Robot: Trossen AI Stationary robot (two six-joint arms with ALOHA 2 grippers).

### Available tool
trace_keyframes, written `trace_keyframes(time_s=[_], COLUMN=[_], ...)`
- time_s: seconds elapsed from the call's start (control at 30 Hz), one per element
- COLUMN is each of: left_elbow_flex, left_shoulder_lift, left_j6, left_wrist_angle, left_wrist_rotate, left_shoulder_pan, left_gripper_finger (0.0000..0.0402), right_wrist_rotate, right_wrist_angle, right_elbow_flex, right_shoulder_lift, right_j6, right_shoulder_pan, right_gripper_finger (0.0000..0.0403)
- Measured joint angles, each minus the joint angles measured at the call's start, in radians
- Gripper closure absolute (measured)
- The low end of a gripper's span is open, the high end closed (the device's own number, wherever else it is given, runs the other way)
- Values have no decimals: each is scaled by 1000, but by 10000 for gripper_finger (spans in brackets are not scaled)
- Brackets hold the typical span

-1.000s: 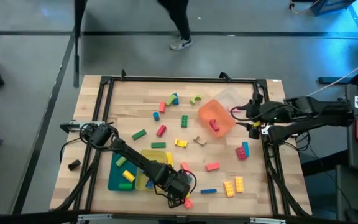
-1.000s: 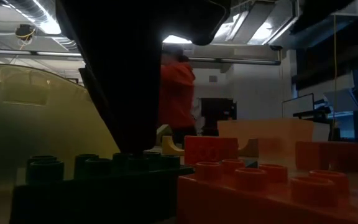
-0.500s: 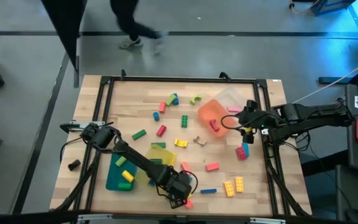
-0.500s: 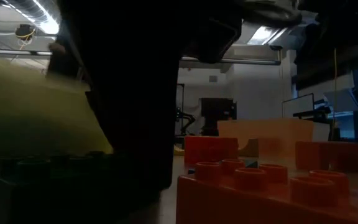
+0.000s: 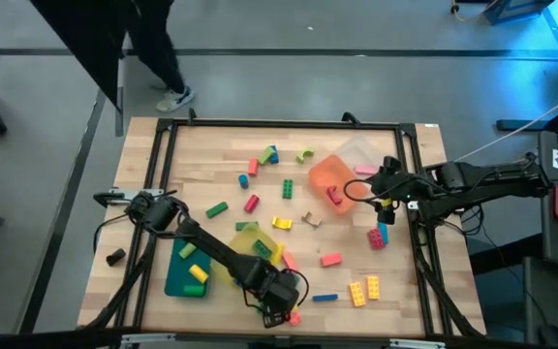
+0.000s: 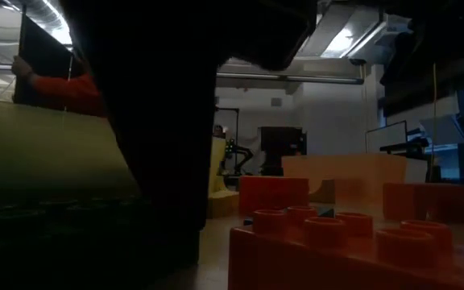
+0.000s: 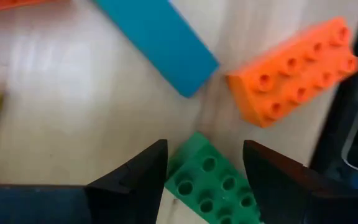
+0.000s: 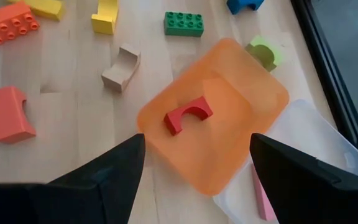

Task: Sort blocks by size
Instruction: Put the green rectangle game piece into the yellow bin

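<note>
Several loose blocks lie scattered on the wooden table [image 5: 211,155]. My left gripper [image 5: 277,310] is low at the near edge and open. In the left wrist view [image 7: 204,152] its fingers stand on either side of a green studded block [image 7: 213,186] lying flat on the table. A blue bar [image 7: 157,40] and an orange block [image 7: 297,71] lie just beyond. My right gripper [image 5: 368,186] is open and empty above the orange tray [image 8: 229,99], which holds a red arched block [image 8: 188,116]. My left gripper comes at the green block from above, one finger [image 7: 145,174] beside its one side and the other finger [image 7: 269,177] beside the opposite side. I cannot tell whether the fingers touch it. The block lies flat on the table, studs up.
A teal tray [image 5: 184,271] with yellow and green blocks and a tilted yellow tray [image 5: 260,242] sit by my left arm. A clear tray [image 8: 309,143] with a pink block [image 8: 263,193] lies under the orange tray's edge. A person stands beyond the far left corner [image 5: 153,48].
My right gripper has come down, over the orange tray. My left gripper is still low over the green block near the front edge. The yellow tray has slid toward the right and far side and turned, beside my left arm. The person has walked left.
</note>
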Motion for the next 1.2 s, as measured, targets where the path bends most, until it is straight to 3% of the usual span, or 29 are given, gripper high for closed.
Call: trace_keyframes(time_s=[0.27, 0.57, 0.93, 1.2], left_elbow_flex=[34, 150, 167, 166], left_shoulder_lift=[0, -2, -4, -4], left_j6=[91, 80, -523, -704], left_wrist_angle=[-7, -219, -194, -197], left_wrist_rotate=[4, 2, 91, 24], left_shoulder_pan=[7, 23, -67, -95], left_gripper_finger=[202, 202, 202, 202], right_wrist_rotate=[0, 0, 0, 0], right_wrist_angle=[0, 0, -1, -1], right_elbow_flex=[0, 0, 0, 0], right_shoulder_lift=[0, 0, 0, 0], right_j6=[0, -1, -1, -1], right_shoulder_pan=[0, 0, 0, 0], right_gripper_finger=[111, 111, 111, 111])
